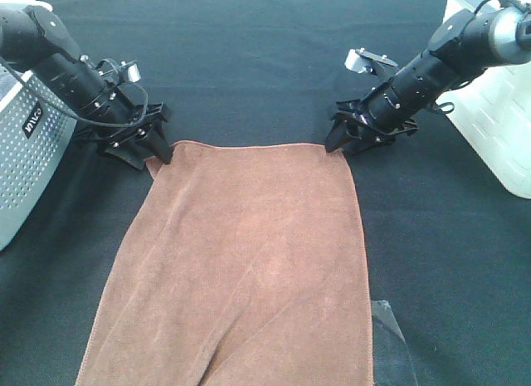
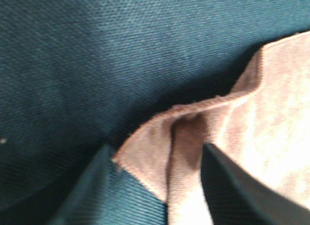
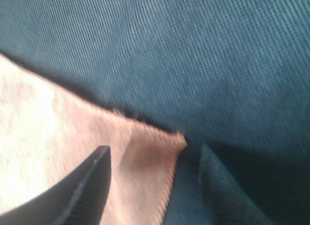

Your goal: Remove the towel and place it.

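The rust-brown towel (image 1: 241, 261) lies flat on the black table cloth (image 1: 249, 62), running from mid-table to the front edge of the exterior high view. My left gripper (image 1: 154, 153) sits low at the towel's far left corner. In the left wrist view that corner (image 2: 160, 142) is bunched into a fold between the parted fingers of this gripper (image 2: 155, 186). My right gripper (image 1: 338, 145) is at the far right corner. The right wrist view shows that corner (image 3: 145, 152) lying between the spread fingers of the open gripper (image 3: 155, 186).
A grey perforated basket (image 1: 25, 153) stands at the left edge, close behind the left arm. A white container (image 1: 506, 129) stands at the right edge. A small clear plastic piece (image 1: 390, 315) lies beside the towel's right hem.
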`<state>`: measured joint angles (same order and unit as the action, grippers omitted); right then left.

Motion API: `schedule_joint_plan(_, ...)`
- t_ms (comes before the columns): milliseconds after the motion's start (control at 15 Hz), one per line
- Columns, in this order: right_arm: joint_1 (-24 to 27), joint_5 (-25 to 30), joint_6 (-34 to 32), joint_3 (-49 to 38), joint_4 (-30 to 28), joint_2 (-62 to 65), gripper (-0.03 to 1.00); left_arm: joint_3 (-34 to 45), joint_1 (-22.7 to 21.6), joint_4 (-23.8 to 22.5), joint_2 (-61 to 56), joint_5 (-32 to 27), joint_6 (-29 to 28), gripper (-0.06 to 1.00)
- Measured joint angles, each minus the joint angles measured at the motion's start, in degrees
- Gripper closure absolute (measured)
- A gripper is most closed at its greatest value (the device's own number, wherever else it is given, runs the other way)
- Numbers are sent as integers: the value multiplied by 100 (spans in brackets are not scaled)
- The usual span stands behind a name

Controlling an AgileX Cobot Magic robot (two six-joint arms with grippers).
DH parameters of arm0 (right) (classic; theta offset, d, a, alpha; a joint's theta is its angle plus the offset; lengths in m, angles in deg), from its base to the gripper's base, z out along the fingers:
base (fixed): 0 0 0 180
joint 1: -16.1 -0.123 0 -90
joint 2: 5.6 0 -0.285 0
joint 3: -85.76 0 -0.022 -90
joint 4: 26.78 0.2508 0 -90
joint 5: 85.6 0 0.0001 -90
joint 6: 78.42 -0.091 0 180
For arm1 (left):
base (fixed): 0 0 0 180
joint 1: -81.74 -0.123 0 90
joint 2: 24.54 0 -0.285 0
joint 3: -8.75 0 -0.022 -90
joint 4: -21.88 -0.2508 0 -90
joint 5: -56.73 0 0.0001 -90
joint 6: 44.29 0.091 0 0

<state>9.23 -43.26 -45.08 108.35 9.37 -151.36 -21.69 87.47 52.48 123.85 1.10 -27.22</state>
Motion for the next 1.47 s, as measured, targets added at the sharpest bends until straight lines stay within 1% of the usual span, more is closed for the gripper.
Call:
schedule_joint_plan(133, -40, -23, 0, 17, 6, -17, 48, 0, 0, -69, 11, 17, 0, 51)
schedule_joint_plan(267, -40, -57, 0, 17, 6, -34, 56, 0, 0, -155, 11, 46, 0, 59)
schedule_joint_plan(467, -40, -115, 0, 23, 6, -74, 83, 0, 0, -292, 40, 132, 0, 85)
schedule_joint_plan(533, -40, -115, 0, 23, 6, -86, 91, 0, 0, -344, 40, 149, 0, 92)
schedule_joint_plan(600, -40, -115, 0, 23, 6, -92, 97, 0, 0, -390, 40, 166, -11, 94)
schedule_joint_plan(800, -40, -160, 0, 23, 6, -103, 97, 0, 0, -367, 57, 378, -143, 94)
schedule_joint_plan(1000, -80, -298, -92, 34, -304, -103, 97, -92, 0, -401, 92, 756, -74, 94)
schedule_joint_plan(1133, -126, -716, -258, 34, -630, -86, 97, -309, 17, -613, 166, 974, 120, 94)
schedule_joint_plan(1267, -126, -1180, -292, 40, -842, -86, 97, -441, 63, -791, 212, 1152, 252, 94)
schedule_joint_plan(1333, -126, -1346, -292, 80, -957, -97, 97, -447, 80, -819, 223, 1226, 275, 94)
schedule_joint_plan(1400, -126, -1346, -292, 80, -957, -97, 97, -447, 80, -819, 223, 1226, 275, 94)
schedule_joint_plan(1467, -126, -1501, -292, 183, -1066, -155, 97, -458, 97, -819, 252, 1295, 321, 94)
